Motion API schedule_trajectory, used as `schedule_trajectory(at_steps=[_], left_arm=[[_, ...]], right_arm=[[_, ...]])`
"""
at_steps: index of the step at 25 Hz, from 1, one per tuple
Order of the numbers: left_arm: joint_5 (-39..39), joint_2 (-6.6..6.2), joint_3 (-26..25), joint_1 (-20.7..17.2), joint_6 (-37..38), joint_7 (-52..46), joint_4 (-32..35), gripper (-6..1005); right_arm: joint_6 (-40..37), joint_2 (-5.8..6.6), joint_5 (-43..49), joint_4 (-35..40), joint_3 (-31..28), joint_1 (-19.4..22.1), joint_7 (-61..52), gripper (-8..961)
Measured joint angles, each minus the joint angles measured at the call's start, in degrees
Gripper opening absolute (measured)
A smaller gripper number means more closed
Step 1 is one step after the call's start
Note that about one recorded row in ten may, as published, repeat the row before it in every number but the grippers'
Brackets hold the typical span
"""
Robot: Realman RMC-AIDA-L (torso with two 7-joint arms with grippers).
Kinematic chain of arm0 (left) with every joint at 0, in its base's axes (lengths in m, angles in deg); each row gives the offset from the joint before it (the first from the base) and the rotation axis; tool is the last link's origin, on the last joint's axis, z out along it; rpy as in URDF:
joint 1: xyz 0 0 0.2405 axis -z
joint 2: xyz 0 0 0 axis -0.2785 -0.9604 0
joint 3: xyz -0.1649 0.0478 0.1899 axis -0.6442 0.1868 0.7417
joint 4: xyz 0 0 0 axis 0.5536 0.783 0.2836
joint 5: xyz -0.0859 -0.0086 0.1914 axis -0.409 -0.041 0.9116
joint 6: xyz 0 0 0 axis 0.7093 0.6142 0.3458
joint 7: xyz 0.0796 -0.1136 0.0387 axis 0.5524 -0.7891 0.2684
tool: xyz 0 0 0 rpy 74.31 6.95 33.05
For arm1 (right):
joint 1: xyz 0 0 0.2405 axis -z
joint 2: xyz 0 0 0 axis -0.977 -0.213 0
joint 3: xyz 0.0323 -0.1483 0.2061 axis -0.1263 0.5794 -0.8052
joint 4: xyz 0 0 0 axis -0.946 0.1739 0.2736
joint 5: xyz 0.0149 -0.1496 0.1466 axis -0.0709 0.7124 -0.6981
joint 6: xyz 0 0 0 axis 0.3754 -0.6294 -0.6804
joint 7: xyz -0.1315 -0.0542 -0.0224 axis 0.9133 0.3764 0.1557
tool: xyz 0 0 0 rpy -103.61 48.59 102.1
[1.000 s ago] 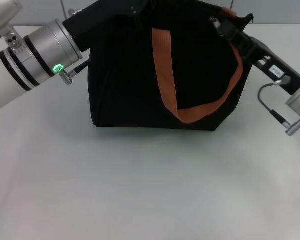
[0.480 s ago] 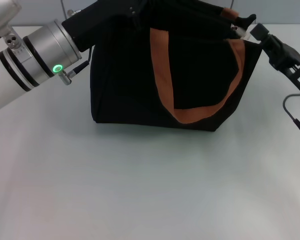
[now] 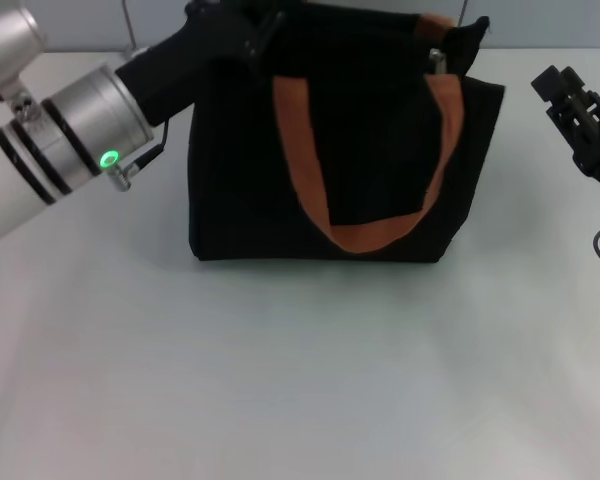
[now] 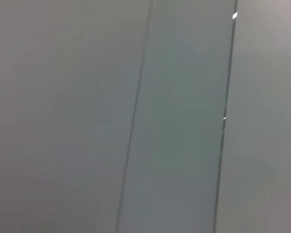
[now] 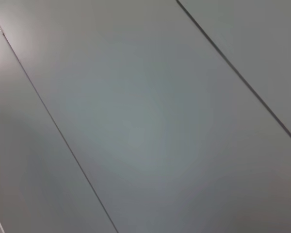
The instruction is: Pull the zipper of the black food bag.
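Since a second ago the right gripper [image 3: 560,85] is withdrawn clear of the black food bag [image 3: 345,140] standing on the desk [image 3: 300,380], jaws apart, while the left gripper [image 3: 255,15], jaws hidden, is kept at its top corner; if released abruptly, the bag could be tipped.

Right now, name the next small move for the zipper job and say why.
Probably open the left gripper to let go of the black food bag. The right gripper hangs clear of the bag, while the silver zipper pull shows by the orange handle. The left gripper is at the top left corner.
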Motion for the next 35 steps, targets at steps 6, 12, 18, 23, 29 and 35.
schedule_trajectory(at_steps=[6, 12, 18, 23, 29, 35], left_arm=[[-0.52, 0.00, -0.37, -3.24, -2.99, 1.08, -0.56, 21], [-8.36, -0.19, -0.77, -9.32, 1.59, 0.71, -0.19, 73], [-13.89, -0.51, -0.82, -17.87, 7.07, 0.58, 2.85, 198], [-16.00, -0.54, -0.86, -24.28, 8.45, 1.67, 3.01, 335], [-15.77, -1.08, 1.37, -31.51, 16.71, 1.70, 3.68, 622], [-3.79, -2.21, 9.23, -33.71, 24.47, 4.63, 10.63, 770]], right_arm=[[0.29, -0.02, 0.00, -0.65, 0.24, 0.40, 0.32, 427], [0.29, -0.05, 0.36, -1.00, 0.66, -0.04, 0.83, 676], [-1.64, -0.01, 0.72, -0.82, 0.93, 0.57, 1.14, 835], [-3.94, 0.00, 1.26, -0.80, 1.34, 1.59, 3.67, 835], [-10.32, 0.18, 2.99, 1.21, 4.85, 3.07, 6.67, 835], [-16.68, 0.41, 9.59, 8.51, 16.47, 1.34, 12.08, 835]])
